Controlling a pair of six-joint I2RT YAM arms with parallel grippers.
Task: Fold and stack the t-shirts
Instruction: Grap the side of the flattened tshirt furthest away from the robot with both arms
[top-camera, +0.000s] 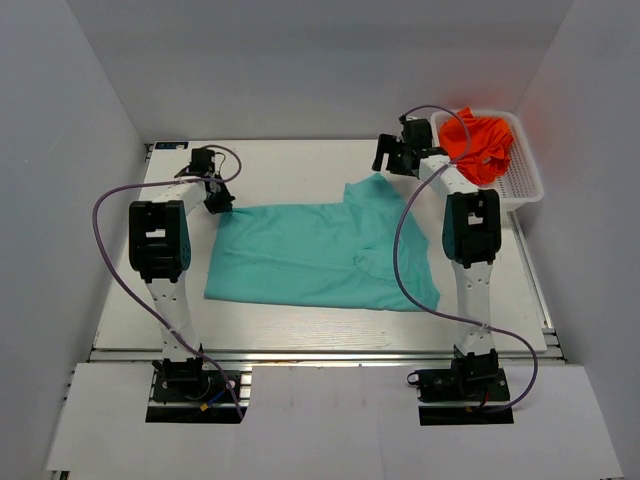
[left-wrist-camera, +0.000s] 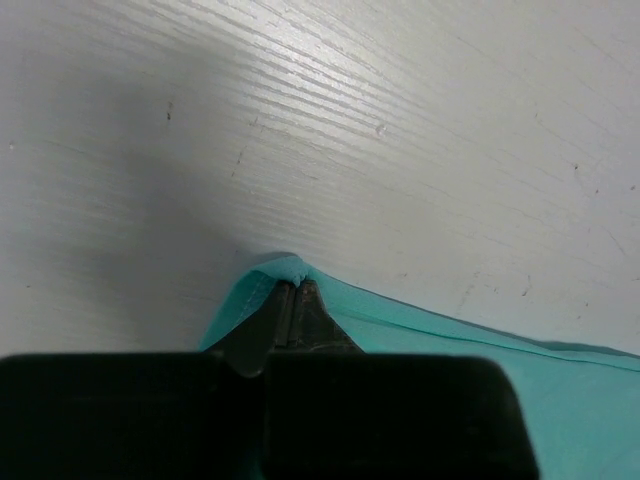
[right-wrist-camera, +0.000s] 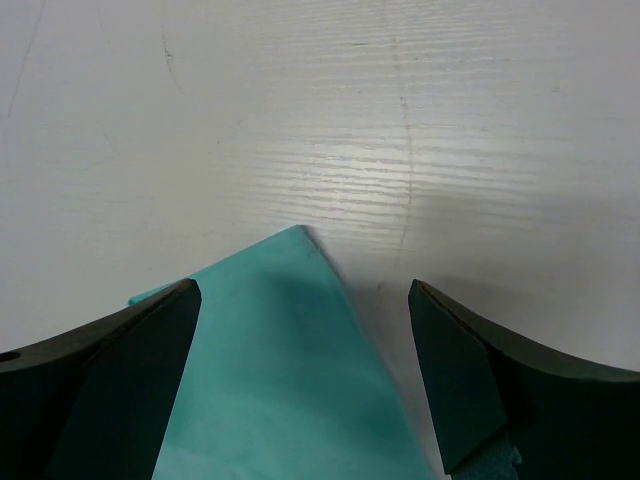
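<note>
while your left gripper is clenched tight on one corner of the teal t-shirt, at about 10 o'clock on the table, your right gripper stands wide with its fingers released. another pointed corner of the teal t-shirt lies between them at about 1 o'clock, not grasped. the garment is spread flat at the table's middle. the orange-red t-shirt sits crumpled inside the white basket at 2 o'clock.
</note>
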